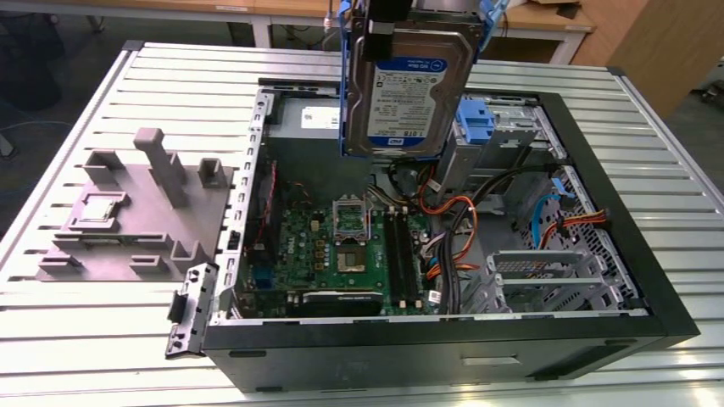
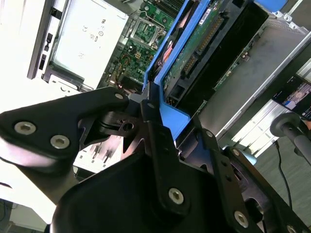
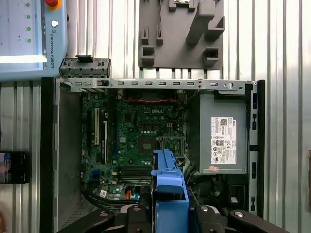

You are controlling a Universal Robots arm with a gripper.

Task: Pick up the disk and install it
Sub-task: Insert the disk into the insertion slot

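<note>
The disk (image 1: 405, 85), a silver-grey drive with a white-and-blue label and blue side rails, hangs upright above the back of the open computer case (image 1: 633, 254). My gripper (image 1: 387, 15) is shut on its top end at the upper edge of the exterior view. In the second wrist view the disk (image 2: 204, 34) shows its green circuit board, and a blue rail runs into the black fingers (image 2: 154, 131). In the first wrist view the blue rail of the disk (image 3: 169, 187) sticks out over the motherboard (image 3: 136, 141), apart from it.
Inside the case lie the motherboard (image 1: 339, 246), orange cables (image 1: 453, 229), a metal drive cage (image 1: 554, 280) and a blue bracket (image 1: 477, 119). A grey fixture (image 1: 136, 212) stands on the slatted table (image 1: 102, 339) at the exterior view's left. A power supply (image 3: 221, 141) fills one corner.
</note>
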